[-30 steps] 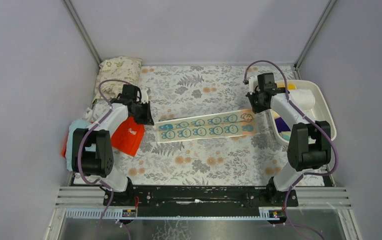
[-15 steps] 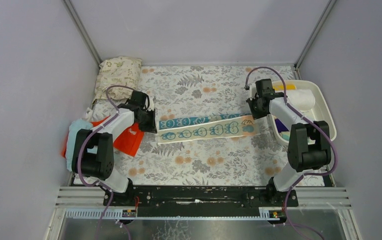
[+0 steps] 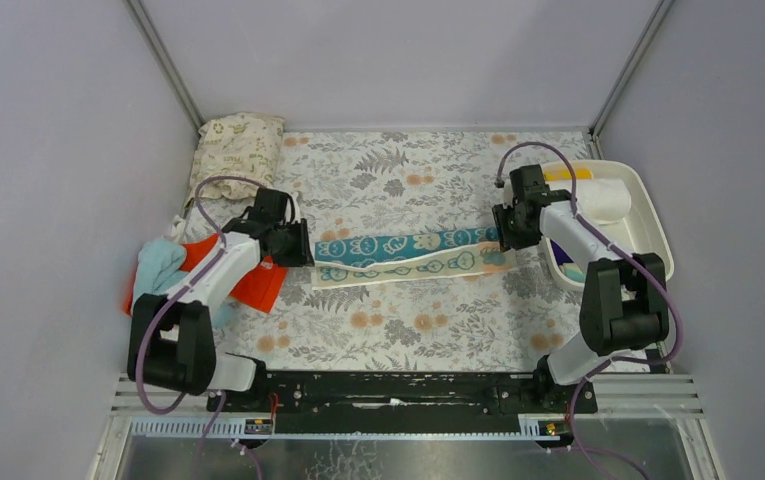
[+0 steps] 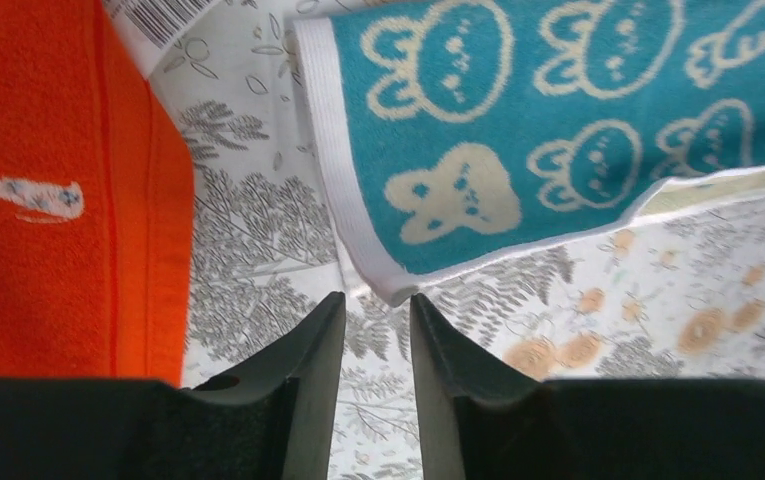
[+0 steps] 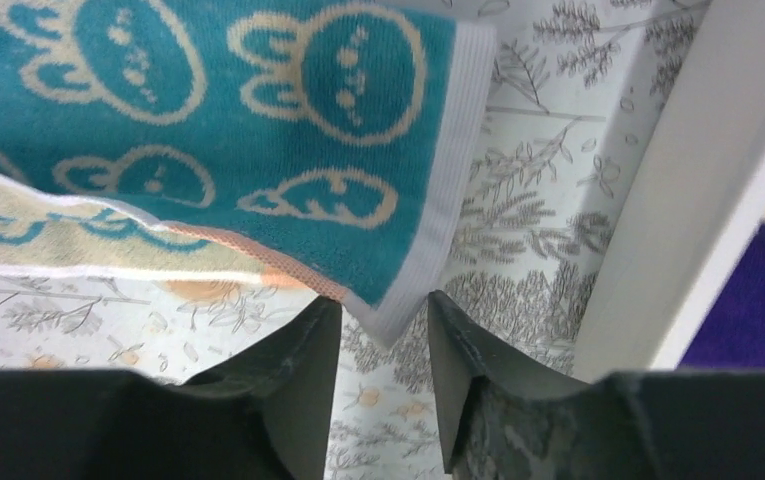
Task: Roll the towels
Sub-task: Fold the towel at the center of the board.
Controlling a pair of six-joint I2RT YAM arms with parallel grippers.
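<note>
Top external view: the teal towel (image 3: 398, 247) lies folded lengthways across the middle of the floral mat (image 3: 408, 320). Towards the mat's left, the left tool (image 4: 376, 305) stands narrowly parted, gripping nothing, the towel's corner just beyond its tips. Towards the mat's right, the right tool (image 5: 383, 310) is parted slightly wider, the other corner dipping between its tips, unpinched.

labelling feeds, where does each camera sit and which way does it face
top external: above and behind, facing down on the floral mat; left arm, right arm show whole.
left wrist: on the left arm, facing down past the left gripper at one end of the teal bunny towel and orange towel.
right wrist: on the right arm, down past the right gripper at the towel's other end and white bin.
shared: all three see that towel.
</note>
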